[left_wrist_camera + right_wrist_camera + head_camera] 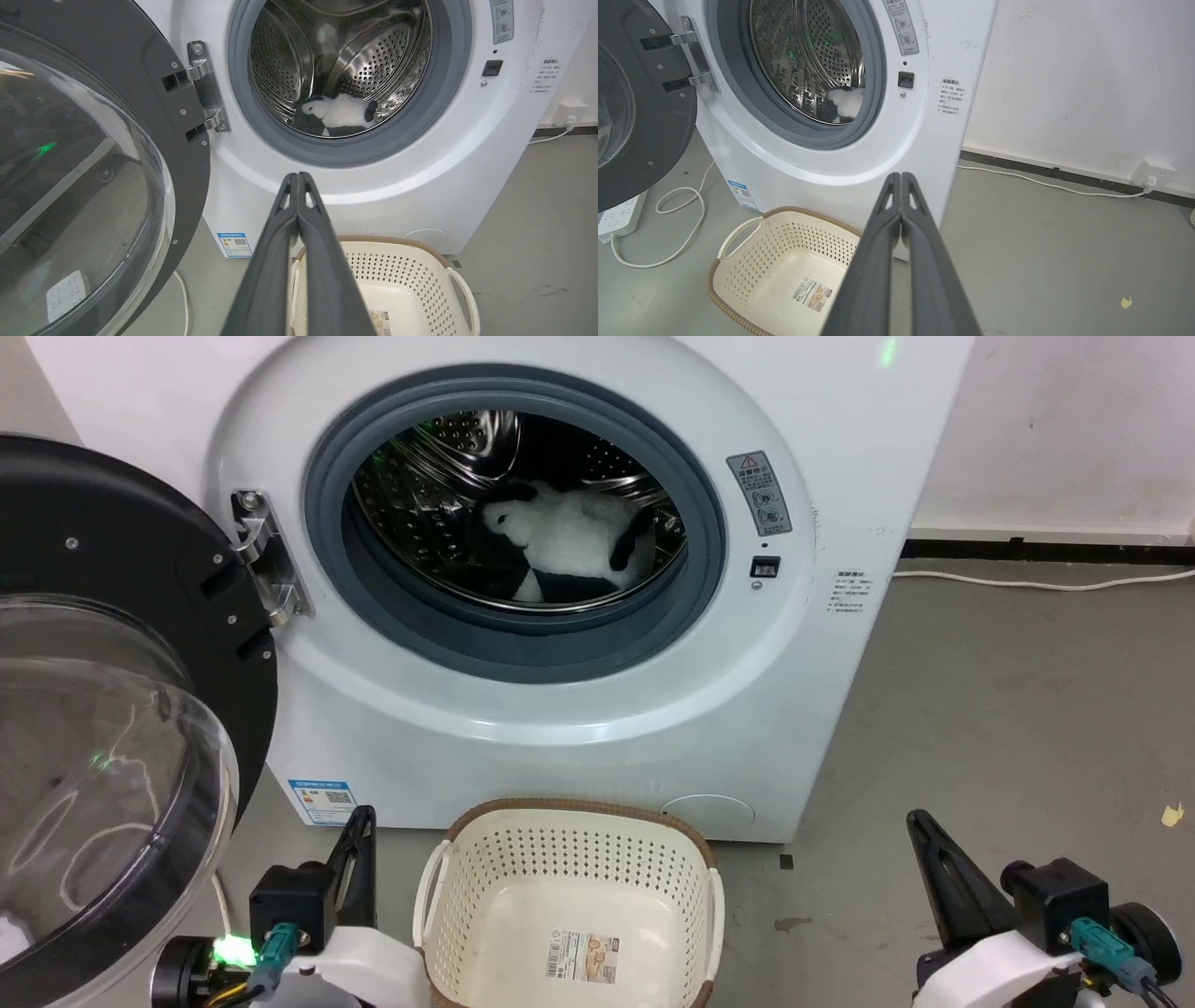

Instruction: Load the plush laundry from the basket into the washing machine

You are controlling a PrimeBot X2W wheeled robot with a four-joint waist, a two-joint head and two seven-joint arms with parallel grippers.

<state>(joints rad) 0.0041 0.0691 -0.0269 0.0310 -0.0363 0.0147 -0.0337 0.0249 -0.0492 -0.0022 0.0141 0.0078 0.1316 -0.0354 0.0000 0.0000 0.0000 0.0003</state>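
The white and black plush laundry lies inside the steel drum of the washing machine, whose door hangs open to the left. On the floor in front stands the cream basket, holding just its paper label. My left gripper sits low beside the basket's left side, fingers pressed together with nothing in them. My right gripper rests right of the basket, also shut on nothing.
A white cable runs along the floor by the back wall to a socket. A power strip and looped cord lie on the floor under the open door. Bare grey floor stretches right of the machine.
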